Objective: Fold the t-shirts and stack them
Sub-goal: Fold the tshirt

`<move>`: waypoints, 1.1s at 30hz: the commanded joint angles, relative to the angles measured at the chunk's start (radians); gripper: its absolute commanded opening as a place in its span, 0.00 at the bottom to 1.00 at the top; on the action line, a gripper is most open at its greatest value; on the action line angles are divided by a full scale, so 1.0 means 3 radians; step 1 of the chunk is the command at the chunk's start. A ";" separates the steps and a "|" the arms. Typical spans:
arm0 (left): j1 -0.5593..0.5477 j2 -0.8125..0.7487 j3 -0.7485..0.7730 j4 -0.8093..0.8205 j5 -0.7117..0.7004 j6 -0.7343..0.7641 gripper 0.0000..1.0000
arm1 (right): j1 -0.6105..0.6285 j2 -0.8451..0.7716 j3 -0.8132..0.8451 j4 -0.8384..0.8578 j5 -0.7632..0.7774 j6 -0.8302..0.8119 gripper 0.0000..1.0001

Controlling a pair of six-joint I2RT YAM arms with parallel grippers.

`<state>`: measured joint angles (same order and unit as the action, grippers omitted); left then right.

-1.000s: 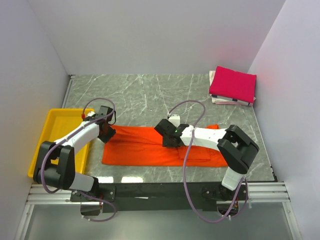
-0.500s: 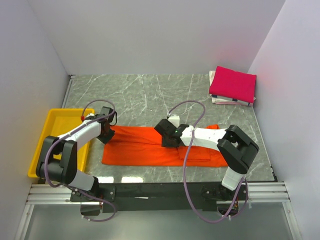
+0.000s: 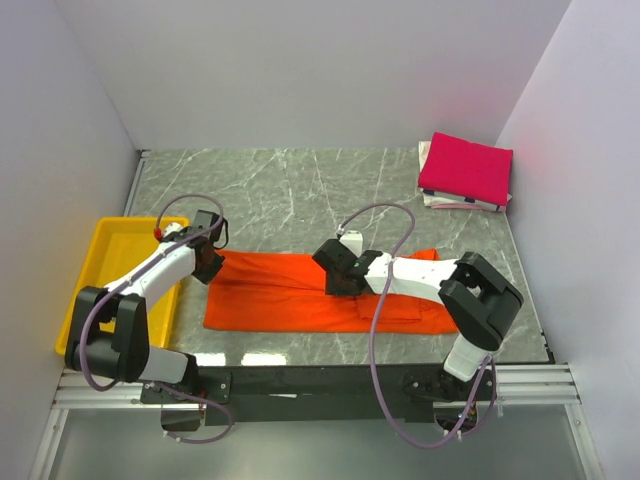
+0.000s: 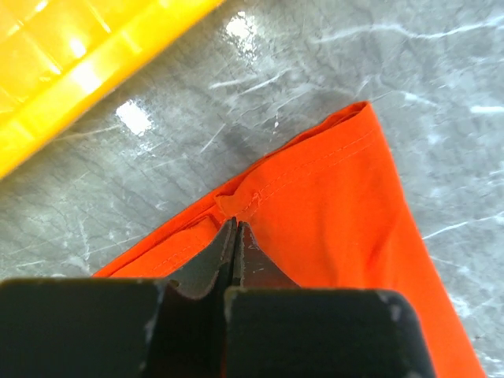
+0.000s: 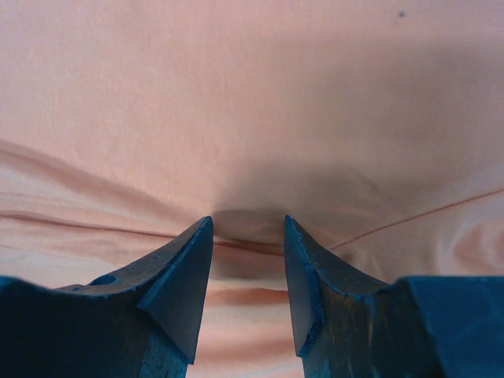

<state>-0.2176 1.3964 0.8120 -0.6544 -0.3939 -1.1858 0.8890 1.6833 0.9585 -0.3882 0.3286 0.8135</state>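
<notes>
On the orange t-shirt [image 3: 290, 298], left end effector [image 4: 235, 230] clenches hem [image 4: 311, 164]; right end effector [image 5: 248, 230] rests half-open.

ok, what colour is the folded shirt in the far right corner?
The folded shirt is magenta-pink; the top view shows it best.

right pincer [image 3: 337, 283] covers the middle of the orange t-shirt [image 3: 270, 297].
</notes>
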 commanded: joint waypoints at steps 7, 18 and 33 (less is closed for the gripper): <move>0.0050 -0.0170 0.0004 -0.0002 -0.0057 0.0077 0.05 | -0.0080 -0.0227 -0.0066 0.0092 0.0004 0.0034 0.49; 0.0051 0.0121 0.0014 0.0075 -0.0042 -0.0010 0.36 | -0.0074 -0.0221 -0.0076 0.0123 -0.0047 0.0039 0.49; 0.0076 0.0101 0.0080 0.0095 -0.0037 0.0072 0.01 | -0.0115 -0.0283 -0.0081 0.0113 -0.0042 0.0034 0.49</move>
<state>-0.2024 1.4708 0.8093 -0.6273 -0.3904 -1.1706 0.8635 1.6493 0.9413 -0.3702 0.2977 0.8143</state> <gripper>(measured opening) 0.014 0.489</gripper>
